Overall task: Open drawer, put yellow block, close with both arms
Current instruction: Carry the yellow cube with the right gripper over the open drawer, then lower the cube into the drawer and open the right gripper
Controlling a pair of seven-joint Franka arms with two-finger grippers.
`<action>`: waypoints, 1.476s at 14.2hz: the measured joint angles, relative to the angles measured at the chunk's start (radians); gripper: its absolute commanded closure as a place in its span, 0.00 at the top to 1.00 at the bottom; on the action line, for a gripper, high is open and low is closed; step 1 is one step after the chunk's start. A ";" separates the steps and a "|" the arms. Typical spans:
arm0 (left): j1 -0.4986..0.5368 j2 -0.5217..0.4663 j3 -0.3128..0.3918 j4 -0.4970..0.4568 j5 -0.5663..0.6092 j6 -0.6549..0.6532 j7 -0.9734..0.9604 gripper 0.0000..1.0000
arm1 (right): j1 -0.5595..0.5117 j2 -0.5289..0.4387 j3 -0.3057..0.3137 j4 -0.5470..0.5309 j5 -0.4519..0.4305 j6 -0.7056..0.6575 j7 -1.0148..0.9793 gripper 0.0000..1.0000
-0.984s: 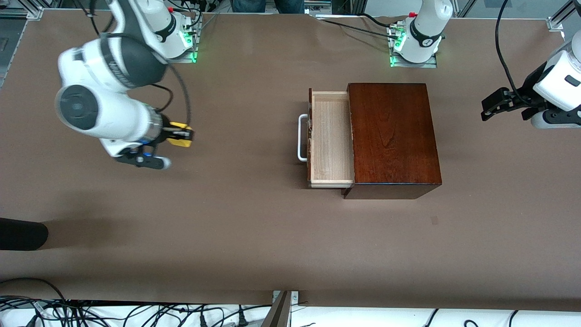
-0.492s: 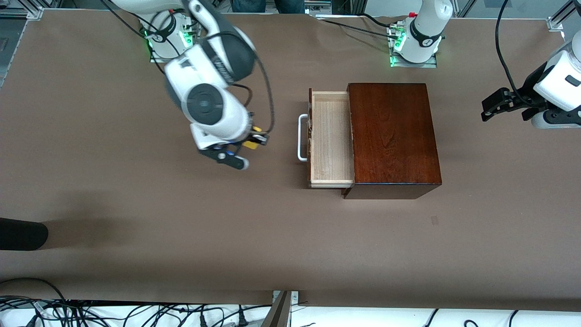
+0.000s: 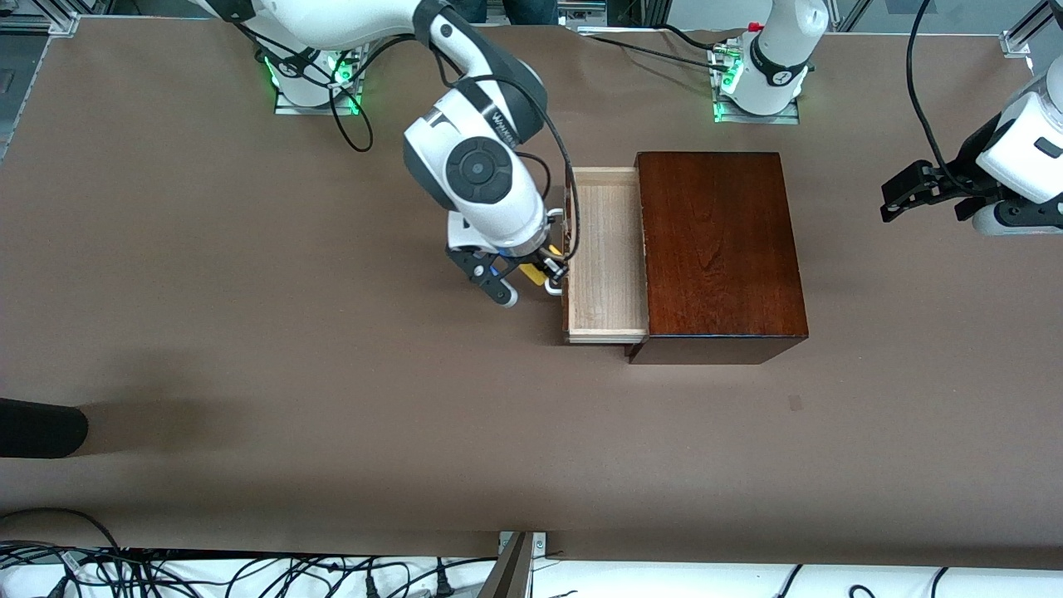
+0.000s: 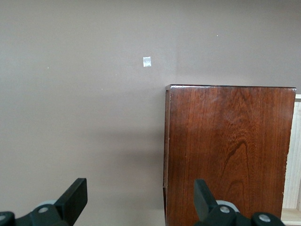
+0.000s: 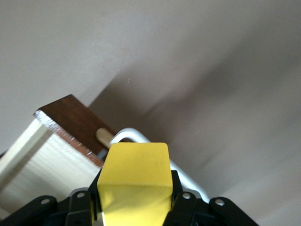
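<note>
Step in hand: I judge this to be the carry. The drawer (image 3: 606, 253) already stands pulled out of the wooden box (image 3: 721, 253), and I have the yellow block (image 5: 135, 181) in the air on its way to the tray.

Right gripper: the right gripper (image 3: 544, 270) is clamped on the yellow block, one finger on each side, as the right wrist view shows plainly. It hangs over the white handle (image 5: 136, 136) and the drawer's dark front edge, not yet over the pale tray floor.

Yellow block: held off the table, just short of the open tray. In the front view only a sliver of yellow shows under the wrist.

Drawer: the tray is bare, nothing lying in it that I can see.

Left gripper: the left gripper (image 4: 138, 202) waits with its fingers wide apart and nothing between them, up in the air toward the left arm's end of the table, looking at the box's closed end.

Next move, as I see it: I need to carry the block a little further, past the handle and front panel, until it sits squarely over the tray, then lower and release.

Risk: letting go too early would drop the block on the handle or the table.
</note>
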 measured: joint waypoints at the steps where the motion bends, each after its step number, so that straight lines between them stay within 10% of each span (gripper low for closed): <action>1: 0.000 0.000 0.000 0.000 0.000 0.000 0.000 1.00 | 0.010 0.005 0.000 0.002 0.000 0.012 0.041 0.00; 21: 0.000 0.001 0.000 0.000 0.000 0.000 0.000 1.00 | 0.146 0.170 -0.013 0.106 0.000 0.203 0.707 0.00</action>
